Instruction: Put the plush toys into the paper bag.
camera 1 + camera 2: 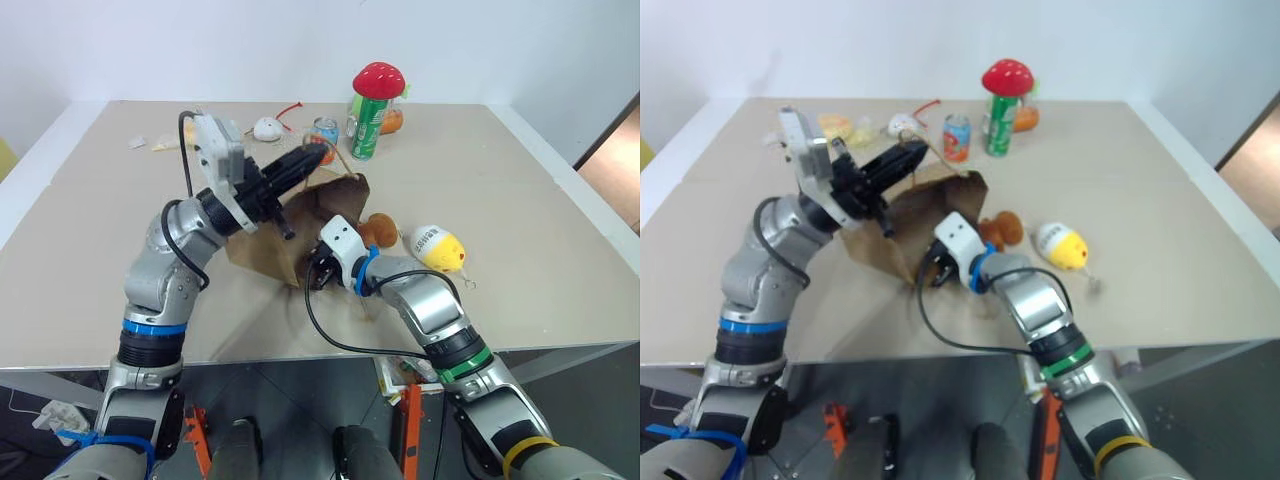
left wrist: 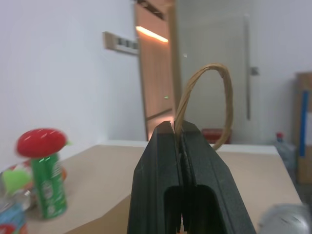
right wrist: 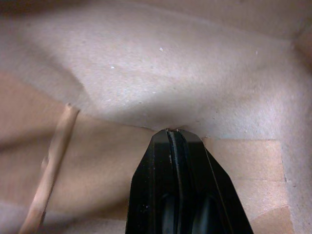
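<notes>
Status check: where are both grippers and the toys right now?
Left gripper shut on paper bag handle, lifted. Right gripper shut on bag's lower edge. Brown plush and yellow plush both outside, beside bag. Nothing blocking.

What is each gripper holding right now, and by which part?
Left gripper pinches the paper bag by a twisted loop handle. Right gripper is shut on the bag's paper edge.

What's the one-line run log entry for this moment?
left gripper: shut on bag handle | right gripper: shut on paper bag edge | brown plush, yellow egg plush: on table beside bag
</notes>
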`<action>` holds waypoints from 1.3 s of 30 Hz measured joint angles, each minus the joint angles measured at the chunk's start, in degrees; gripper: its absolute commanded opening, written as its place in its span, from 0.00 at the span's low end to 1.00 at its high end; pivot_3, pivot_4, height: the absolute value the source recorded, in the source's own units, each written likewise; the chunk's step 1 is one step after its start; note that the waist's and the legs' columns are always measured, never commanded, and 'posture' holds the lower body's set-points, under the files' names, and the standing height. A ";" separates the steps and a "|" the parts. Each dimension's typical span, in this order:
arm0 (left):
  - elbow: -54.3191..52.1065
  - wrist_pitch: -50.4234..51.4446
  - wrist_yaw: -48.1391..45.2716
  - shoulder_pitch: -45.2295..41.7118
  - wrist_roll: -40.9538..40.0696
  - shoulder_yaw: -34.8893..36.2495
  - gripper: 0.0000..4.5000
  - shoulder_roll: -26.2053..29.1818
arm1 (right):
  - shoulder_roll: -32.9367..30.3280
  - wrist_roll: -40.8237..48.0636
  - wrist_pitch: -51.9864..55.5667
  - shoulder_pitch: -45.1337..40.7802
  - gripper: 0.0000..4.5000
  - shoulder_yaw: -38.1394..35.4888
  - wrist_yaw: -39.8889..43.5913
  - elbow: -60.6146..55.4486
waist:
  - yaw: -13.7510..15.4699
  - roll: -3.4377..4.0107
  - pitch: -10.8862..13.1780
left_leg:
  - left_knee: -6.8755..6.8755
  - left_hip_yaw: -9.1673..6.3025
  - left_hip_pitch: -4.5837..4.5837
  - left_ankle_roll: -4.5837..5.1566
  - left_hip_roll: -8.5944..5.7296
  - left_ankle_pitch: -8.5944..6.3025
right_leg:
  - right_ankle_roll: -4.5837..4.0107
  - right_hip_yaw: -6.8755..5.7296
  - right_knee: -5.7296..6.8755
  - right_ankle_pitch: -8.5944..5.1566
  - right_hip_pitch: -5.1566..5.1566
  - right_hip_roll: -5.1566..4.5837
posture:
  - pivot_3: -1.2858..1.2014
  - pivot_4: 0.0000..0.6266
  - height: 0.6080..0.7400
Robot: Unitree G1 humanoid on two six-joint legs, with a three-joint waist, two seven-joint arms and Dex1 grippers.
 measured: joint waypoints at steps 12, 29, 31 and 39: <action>2.62 -14.22 -1.62 0.31 4.05 -0.26 0.00 -1.41 | 0.17 -0.08 0.34 -0.01 0.01 -1.02 1.24 0.00 | 0.01 0.00 0.00 | 0.00 0.01 0.00 0.01 0.01 0.00 | 0.03 0.00 0.00 0.01 0.00 0.00 | 0.52 0.24 1.00; 9.03 -17.34 -5.60 4.05 4.55 -0.01 0.00 0.95 | -6.49 18.47 7.35 2.16 0.01 -13.98 14.18 -20.54 | 0.16 0.03 0.02 | -0.02 0.02 -0.04 -0.03 0.03 -0.02 | 0.08 -0.01 -0.01 -0.12 0.02 -0.03 | 0.52 0.24 1.00; 9.00 -17.31 -5.63 4.16 4.34 0.07 0.00 0.90 | -10.30 19.77 7.35 5.35 0.01 -14.93 15.74 -23.88 | 0.15 0.04 0.02 | -0.02 0.02 -0.04 -0.05 0.03 -0.03 | 0.07 -0.01 -0.01 -0.13 0.00 -0.03 | 0.52 0.24 1.00; 8.71 -17.00 -5.64 4.66 3.12 -0.02 0.00 0.71 | -19.59 19.01 4.96 6.63 0.20 -26.58 12.35 -18.61 | 0.06 0.06 0.04 | -0.01 0.03 0.06 -0.09 0.03 -0.06 | -0.04 -0.01 -0.02 -0.02 -0.02 -0.03 | 0.52 0.24 1.00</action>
